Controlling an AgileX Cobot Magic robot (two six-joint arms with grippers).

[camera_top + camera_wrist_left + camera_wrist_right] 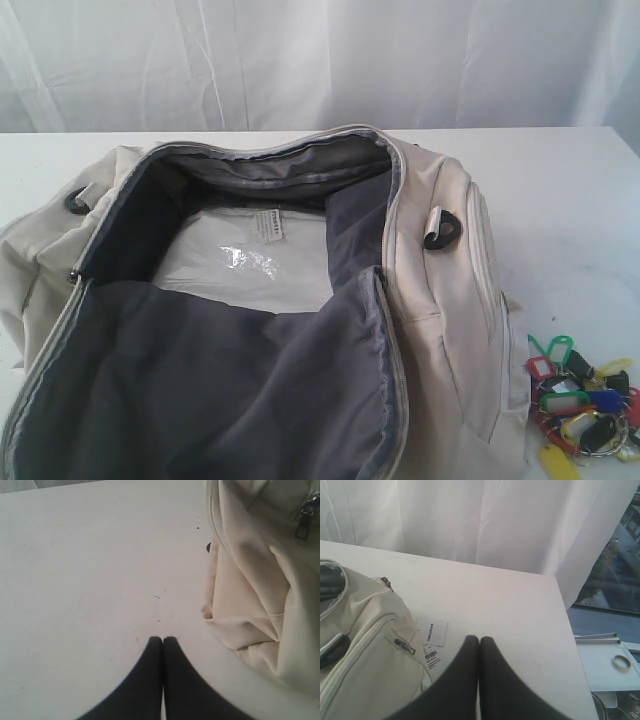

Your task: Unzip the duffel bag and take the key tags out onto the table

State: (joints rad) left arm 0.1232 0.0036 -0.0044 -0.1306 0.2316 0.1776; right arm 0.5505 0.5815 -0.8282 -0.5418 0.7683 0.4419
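Backdrop: white pleated curtain [320,60] hanging along the far edge of the wide plain white table [560,200].
Bag: large cream-white fabric duffel bag [440,330] lies across the middle of the table, its main zip undone and the top flap folded back toward the edge away from the curtain, so that the dark grey lining [200,390] shows.
Inside the bag: a flat pale packet in clear crinkled plastic [250,262] lies on the bottom.
Hardware: one black D-ring [441,229] on the bag's right side, another [78,199] at its left end; a metal zipper pull [304,522] shows in the left wrist view.
Key tags: bunch of small plastic key tags in red, blue, green, yellow and black on metal rings [585,405] is out of the bag, resting on the table just beside the bag's right side, toward the right-hand edge and well away from the curtain edge.
Paper tag: white barcode tag [431,632] lies flat on the table against the bag's side pocket.
Left gripper [162,640]: dark fingers pressed together with nothing between them, over bare table just beside the bag's end.
Right gripper [479,640]: fingers pressed together too, nothing pinched — over the table near the paper tag, between the bag and the right-hand edge.
Exterior view: neither gripper shows.
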